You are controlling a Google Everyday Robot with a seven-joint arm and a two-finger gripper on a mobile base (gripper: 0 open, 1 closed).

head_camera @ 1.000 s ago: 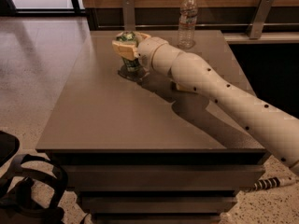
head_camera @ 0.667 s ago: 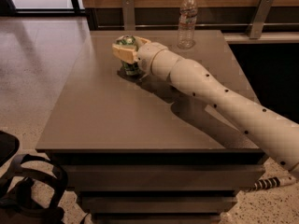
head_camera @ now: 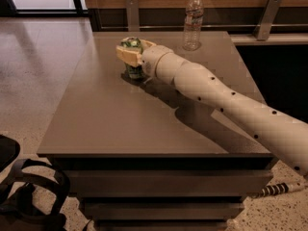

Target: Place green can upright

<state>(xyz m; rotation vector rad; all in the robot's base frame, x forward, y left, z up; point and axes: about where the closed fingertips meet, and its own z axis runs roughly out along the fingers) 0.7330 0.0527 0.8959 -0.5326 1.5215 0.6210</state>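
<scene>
Camera view puts the cream-coloured fingers (head_camera: 126,56) at the far left part of the surface (head_camera: 125,124), closed around the upper half of the green can (head_camera: 134,70). One finger crosses in front of the can and the other curves behind it. The can stands upright between them, its green side showing below the front finger. Its base is at the surface, above a small dark shadow; whether it rests there or hangs just clear cannot be told.

The gripper (head_camera: 133,51) sits at the can's top, joined to a rounded white wrist just to the right. From there the pale, dotted arm (head_camera: 226,105) runs diagonally across the surface to the lower right edge, with its shadow on the grey top beneath it.

A clear plastic bottle (head_camera: 193,23) stands upright near the far edge, well apart from the can. Behind the surface, two metal brackets (head_camera: 131,13) rise against a wood-panelled wall. A speckled floor (head_camera: 38,71) lies to the left, a black strap-like object (head_camera: 33,196) sits at the lower left, and a coiled cable (head_camera: 276,189) at the lower right.
</scene>
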